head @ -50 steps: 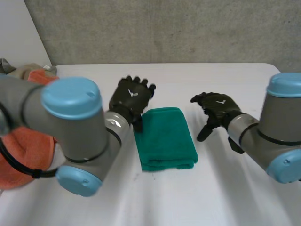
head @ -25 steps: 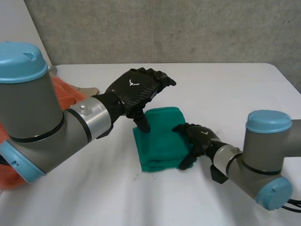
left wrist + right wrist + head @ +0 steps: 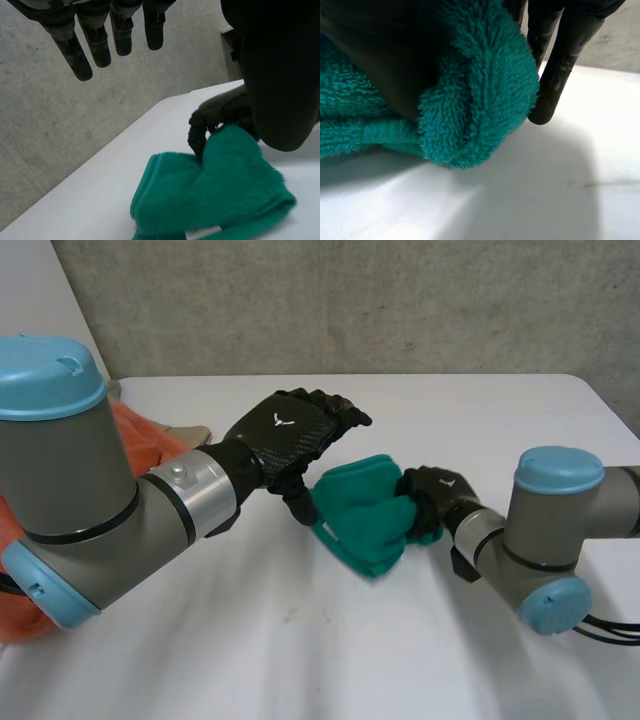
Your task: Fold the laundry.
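Note:
A folded green towel (image 3: 362,518) lies bunched on the white table (image 3: 480,410), its right side raised. My right hand (image 3: 432,498) is shut on that right edge. In the right wrist view the towel (image 3: 480,95) is pinched between the thumb and the fingers (image 3: 559,60). My left hand (image 3: 290,432) hovers open just above the towel's left edge, thumb pointing down beside it. In the left wrist view the fingers (image 3: 85,50) hang straight above the towel (image 3: 215,200), with the right hand (image 3: 217,112) gripping its far side.
An orange cloth (image 3: 145,440) lies heaped at the table's left side behind my left arm, with a beige cloth (image 3: 190,431) beside it. A grey wall stands behind the table's far edge.
My right hand reached the towel's right edge and curled shut on it, bunching and turning the towel. My left arm swung up and over; its hand stayed open.

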Controlling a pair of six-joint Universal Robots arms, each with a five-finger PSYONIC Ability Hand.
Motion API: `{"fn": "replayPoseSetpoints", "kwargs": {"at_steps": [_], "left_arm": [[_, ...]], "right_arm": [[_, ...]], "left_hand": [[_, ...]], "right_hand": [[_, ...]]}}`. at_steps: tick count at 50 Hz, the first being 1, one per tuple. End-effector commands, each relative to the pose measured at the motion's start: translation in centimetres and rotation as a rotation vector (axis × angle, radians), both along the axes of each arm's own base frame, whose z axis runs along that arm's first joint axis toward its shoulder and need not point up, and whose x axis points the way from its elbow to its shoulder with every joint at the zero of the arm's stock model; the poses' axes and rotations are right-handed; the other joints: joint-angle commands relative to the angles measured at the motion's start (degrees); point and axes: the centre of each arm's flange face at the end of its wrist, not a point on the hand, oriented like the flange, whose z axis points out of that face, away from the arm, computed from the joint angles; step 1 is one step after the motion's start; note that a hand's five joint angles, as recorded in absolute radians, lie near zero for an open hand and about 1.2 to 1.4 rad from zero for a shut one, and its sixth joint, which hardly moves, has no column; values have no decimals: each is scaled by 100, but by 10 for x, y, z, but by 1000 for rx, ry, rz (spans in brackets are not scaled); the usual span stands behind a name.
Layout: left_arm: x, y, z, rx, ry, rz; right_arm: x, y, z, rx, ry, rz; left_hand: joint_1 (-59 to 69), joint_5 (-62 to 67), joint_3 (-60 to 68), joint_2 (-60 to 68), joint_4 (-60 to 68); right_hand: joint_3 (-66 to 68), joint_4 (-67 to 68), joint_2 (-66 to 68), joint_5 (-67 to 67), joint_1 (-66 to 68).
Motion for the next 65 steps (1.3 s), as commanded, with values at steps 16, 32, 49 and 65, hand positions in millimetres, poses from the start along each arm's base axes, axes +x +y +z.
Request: {"fn": "replayPoseSetpoints", "kwargs": {"at_steps": [16,32,49,65], "left_arm": [[-3,1,-5,10,-7,-6],[-3,-1,-12,27,-17,-6],[-1,-3,-14,38,-18,3],[-1,2,-11,34,-16,-2]], "right_arm": [[-155,-193,3,-211,235,-347],[-234,-233,-10,-370,632,-486],[-258,-249,-4,-505,647,-593],[-251,-201,44,-538,1039,-463]], "left_hand": [[141,-45,2,50,52],[141,-45,2,50,52],[141,-45,2,50,52],[124,-62,-15,33,35]], "right_hand": [[3041,1203,1780,1937,2963],[3041,1203,1780,1937,2963],[-3959,-5797,-5220,-5063,-4037],[-3959,-5797,-5220,-5063,-4037]]}}
